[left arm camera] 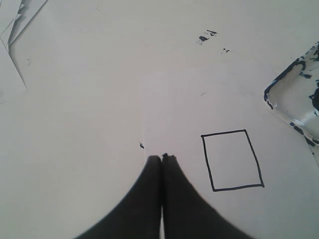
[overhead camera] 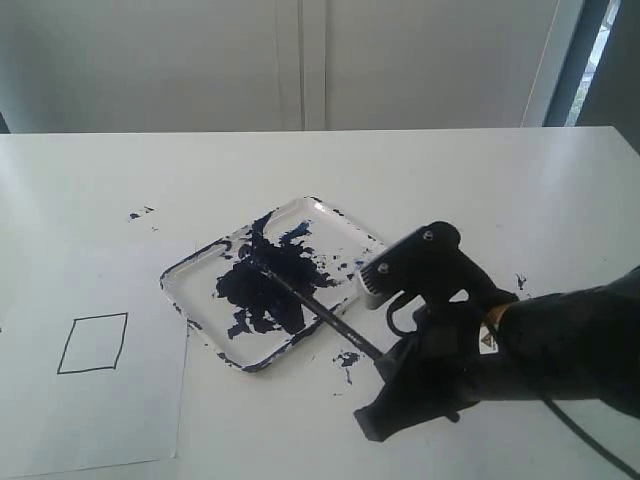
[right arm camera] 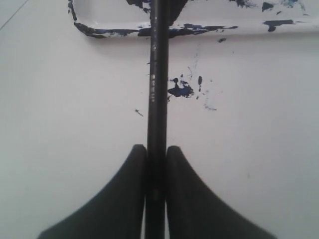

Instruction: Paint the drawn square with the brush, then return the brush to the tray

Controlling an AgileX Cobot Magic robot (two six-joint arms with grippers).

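The drawn square (overhead camera: 93, 343) (left arm camera: 232, 160) is a thin black outline on white paper, its inside white. The clear tray (overhead camera: 330, 222) (right arm camera: 114, 32) holds a large blue-black paint blotch. Across the tray's near rim lies the brush (overhead camera: 310, 305) (right arm camera: 156, 84), a long black stick with its tip in the paint. My right gripper (overhead camera: 385, 362) (right arm camera: 156, 149) is shut on the brush's handle end, just outside the tray. Off to the side, my left gripper (left arm camera: 161, 158) is shut with nothing in it; the exterior view does not show it.
Dark paint splatters mark the table near the tray (overhead camera: 347, 359) (right arm camera: 180, 89) and farther back left (overhead camera: 138, 213) (left arm camera: 205, 37). The paper sheet (overhead camera: 110, 410) lies at the front left, its edge close to the tray.
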